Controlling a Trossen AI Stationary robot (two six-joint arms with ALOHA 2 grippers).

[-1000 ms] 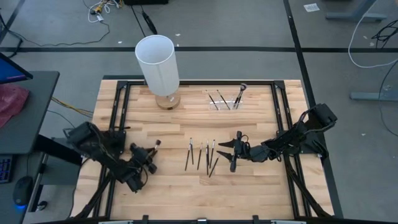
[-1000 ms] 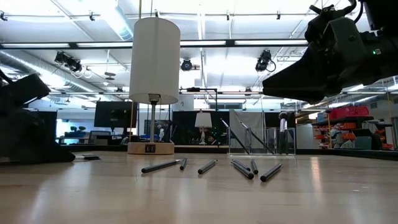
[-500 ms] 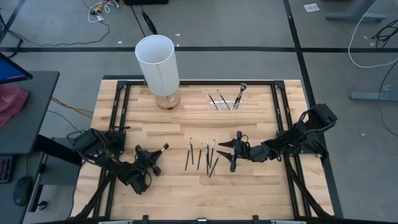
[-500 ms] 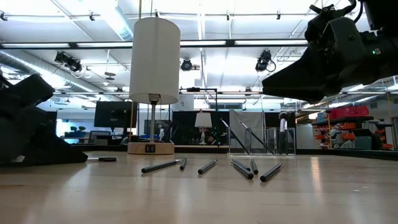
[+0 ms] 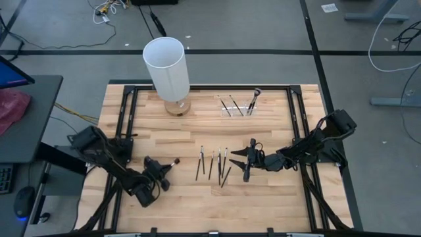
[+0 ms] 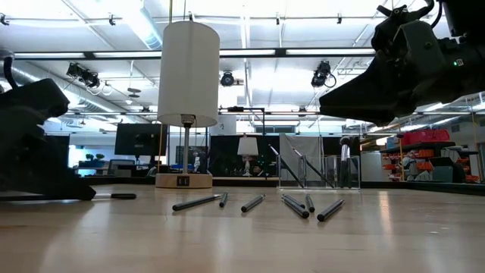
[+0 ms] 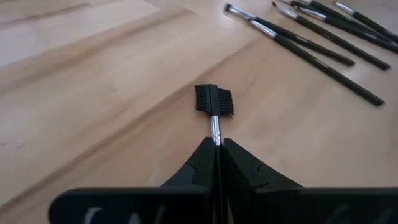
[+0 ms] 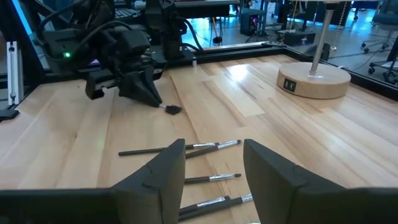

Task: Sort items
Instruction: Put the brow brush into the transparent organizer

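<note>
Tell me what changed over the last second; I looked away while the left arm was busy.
The left gripper closed on the comb-tipped brush, which had been lying free just ahead of it; the brush head now points more toward the pile of loose brushes. The right gripper stayed open beside that pile, and the white lamp and clear holder did not move.

Our left arm reaches in low from the left edge of the desk [image 5: 276, 197], its wrist angled toward the middle. Our left gripper [image 5: 166, 166] sits close to the surface, its two fingers [image 7: 200, 163] pressed together around the thin handle of a brush [image 7: 214, 107]. Our right arm stretches in from the right side, forearm nearly level. Our right gripper [image 5: 245, 160] hovers above the surface, its fingers [image 8: 163, 169] spread apart and holding nothing.
</note>
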